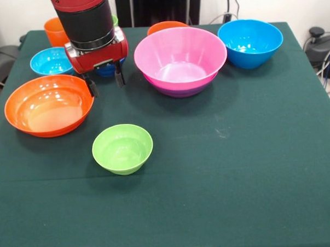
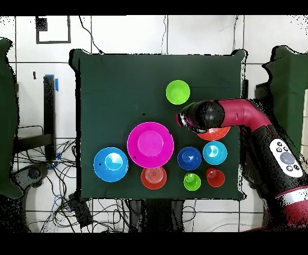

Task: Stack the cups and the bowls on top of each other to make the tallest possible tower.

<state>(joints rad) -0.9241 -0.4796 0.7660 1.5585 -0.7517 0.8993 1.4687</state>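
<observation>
My gripper (image 1: 104, 81) is open and empty. It hangs above the table between the wide orange bowl (image 1: 49, 105) and the large pink bowl (image 1: 180, 60), which sits nested in the purple bowl (image 1: 180, 91). The small dark-blue bowl (image 1: 107, 70) is mostly hidden behind the gripper. The small lime-green bowl (image 1: 122, 149) stands alone in front. The big blue bowl (image 1: 250, 42), small light-blue bowl (image 1: 51, 61), small orange bowl (image 1: 166, 26), orange cup (image 1: 56, 31) and a sliver of the green cup (image 1: 115, 20) stand at the back. In the overhead view the gripper (image 2: 183, 119) is beside the pink bowl (image 2: 150, 144).
All stands on a dark green table (image 1: 237, 153). In the overhead view the arm (image 2: 240, 114) covers most of the wide orange bowl (image 2: 213, 135); the green cup (image 2: 192, 181) and orange cup (image 2: 215, 177) stand near the robot-side edge.
</observation>
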